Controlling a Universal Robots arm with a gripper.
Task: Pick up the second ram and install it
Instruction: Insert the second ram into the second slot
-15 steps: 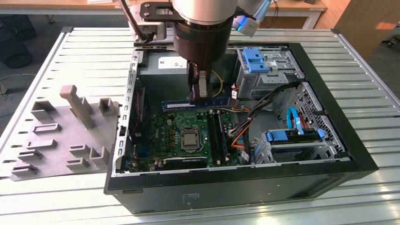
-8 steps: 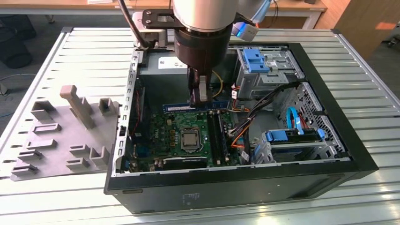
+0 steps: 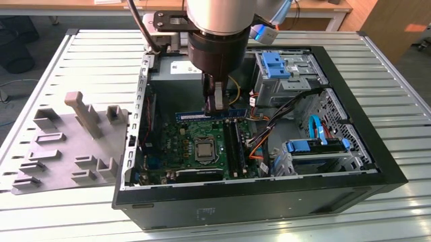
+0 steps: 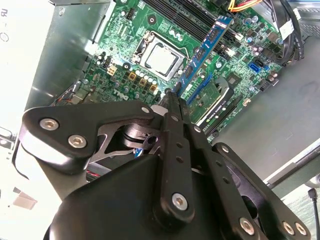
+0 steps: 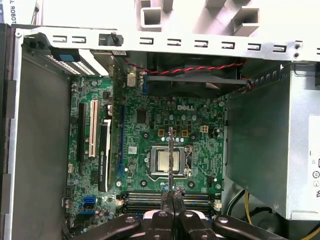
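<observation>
The second ram is a long dark green-blue stick with a whitish label strip. It hangs level above the green motherboard inside the open computer case. My gripper comes straight down from above and is shut on the stick near its middle. In the second wrist view the ram juts out past my gripper. The first wrist view has the ram edge-on, a thin line over the processor, with my gripper below it. The stick lies crosswise to the long black memory slots, above them.
A grey holder tray with blocks lies on the slatted table at the exterior view's left. Inside the case are the power supply, drive cages with blue clips, cable bundles and the processor.
</observation>
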